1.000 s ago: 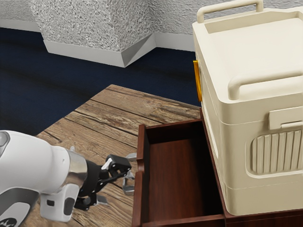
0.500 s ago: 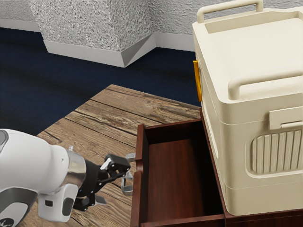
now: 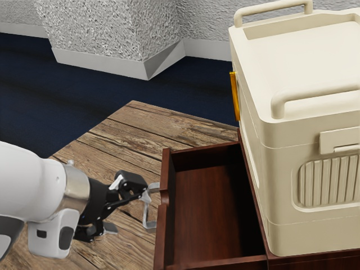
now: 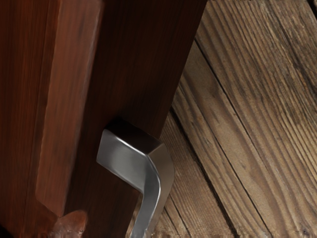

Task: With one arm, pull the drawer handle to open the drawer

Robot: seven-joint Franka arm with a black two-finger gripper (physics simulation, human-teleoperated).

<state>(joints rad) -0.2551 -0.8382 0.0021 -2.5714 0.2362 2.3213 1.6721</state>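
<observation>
The gripper [image 3: 128, 211] is open in the exterior view, lower left of the frame, its two black fingers spread wide with nothing pinched between them. One finger reaches up close to the drawer handle [image 3: 147, 215], the other sits lower and further to the frame's left. Can't tell from here if the upper one is actually touching the metal. The white arm [image 3: 31, 183] comes in from the left edge.

The handle's a silver bent bar on the outside of the drawer front [image 3: 161, 242], a bit left of the frame's lower middle. And yeah, the drawer [image 3: 205, 214] is open, sticking out toward the exterior view's left, with its dark red-brown inside showing. A big cream case [image 3: 292, 185] takes up the right side, with a yellow piece [image 3: 234, 97] on its side. Wooden table [image 3: 118, 135] under the gripper, dark blue floor [image 3: 84, 90] behind that, and rough grey wall [image 3: 101, 25] along the top.

Over in the wrist view you get the handle close up: one end meets the drawer front, then it bends and runs out over the table planks, alongside the dark wood.
</observation>
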